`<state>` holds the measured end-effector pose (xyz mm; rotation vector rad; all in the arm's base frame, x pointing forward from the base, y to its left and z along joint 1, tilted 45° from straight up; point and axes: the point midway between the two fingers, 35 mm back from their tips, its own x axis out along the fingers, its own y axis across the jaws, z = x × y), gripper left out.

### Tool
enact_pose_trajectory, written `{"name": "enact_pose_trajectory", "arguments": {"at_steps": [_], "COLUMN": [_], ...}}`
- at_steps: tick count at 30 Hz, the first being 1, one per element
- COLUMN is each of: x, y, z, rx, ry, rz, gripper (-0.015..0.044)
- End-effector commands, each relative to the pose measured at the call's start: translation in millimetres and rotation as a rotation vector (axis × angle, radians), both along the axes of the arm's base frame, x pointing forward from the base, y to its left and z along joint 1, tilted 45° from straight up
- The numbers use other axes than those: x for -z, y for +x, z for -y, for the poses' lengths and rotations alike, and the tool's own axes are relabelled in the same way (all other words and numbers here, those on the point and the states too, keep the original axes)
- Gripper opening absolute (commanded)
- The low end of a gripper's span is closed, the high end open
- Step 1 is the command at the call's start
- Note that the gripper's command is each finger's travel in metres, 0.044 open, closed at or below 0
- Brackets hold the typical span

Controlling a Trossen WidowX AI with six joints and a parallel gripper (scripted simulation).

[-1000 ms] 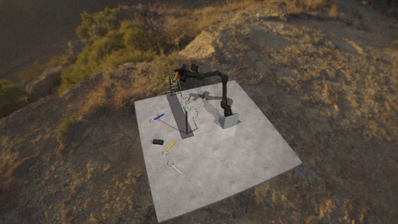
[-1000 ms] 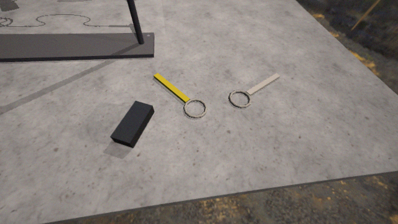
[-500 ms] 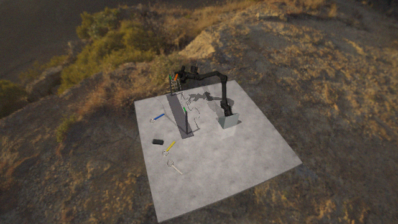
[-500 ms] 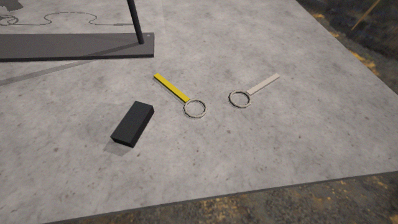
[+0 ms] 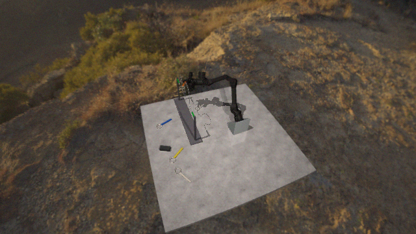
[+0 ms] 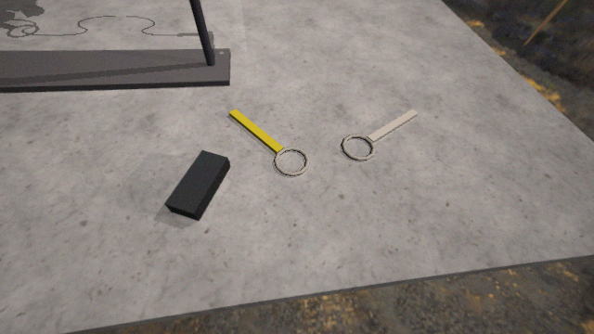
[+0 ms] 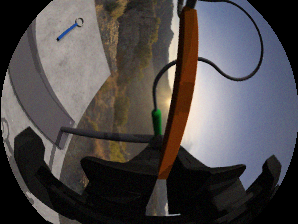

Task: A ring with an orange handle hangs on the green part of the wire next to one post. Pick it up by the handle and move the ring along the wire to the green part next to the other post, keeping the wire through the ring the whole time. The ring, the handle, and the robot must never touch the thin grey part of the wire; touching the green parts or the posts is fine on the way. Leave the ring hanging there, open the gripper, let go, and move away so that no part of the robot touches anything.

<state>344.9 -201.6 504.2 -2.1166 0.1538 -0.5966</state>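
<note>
My gripper [image 7: 162, 138] [image 5: 185, 84] is shut on the orange handle [image 7: 183, 80], which slants up through the wrist view. The ring is almost wholly cut off at the top of that view and too small to judge in the top view, so I cannot tell how the wire sits in it. The thin grey wire [image 7: 239, 79] curves behind the handle and loops to its right. One green part [image 7: 157, 122] [image 5: 178, 80] is near the gripper, by the far post [image 7: 105, 134] [image 5: 179, 91]. The other green part [image 5: 193, 114] is by the near post [image 5: 195, 128] [image 6: 202, 34].
The posts stand on a long dark base [image 5: 186, 120] [image 6: 116, 70] [image 7: 37, 90]. Beyond it lie a blue-handled ring [image 5: 166, 122] [image 7: 69, 31], a black block [image 5: 165, 148] [image 6: 197, 183], a yellow-handled ring [image 5: 178, 153] [image 6: 256, 131] and a white-handled ring [image 5: 184, 177] [image 6: 393, 125].
</note>
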Motion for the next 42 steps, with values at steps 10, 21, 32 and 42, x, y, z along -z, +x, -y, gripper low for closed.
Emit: {"name": "enact_pose_trajectory", "arguments": {"at_steps": [10, 21, 32, 42], "x": [49.7, 91.8, 133.4, 165.8], "y": [4.3, 7.0, 8.8, 9.8], "z": [23.0, 28.5, 22.8, 9.8], "rx": [-0.015, -0.029, -0.043, -0.054], "ry": [0.348, 0.622, 0.89, 1.106], "rz": [-0.023, -0.041, -0.059, -0.073], "gripper": [-0.015, -0.015, -0.015, -0.015]}}
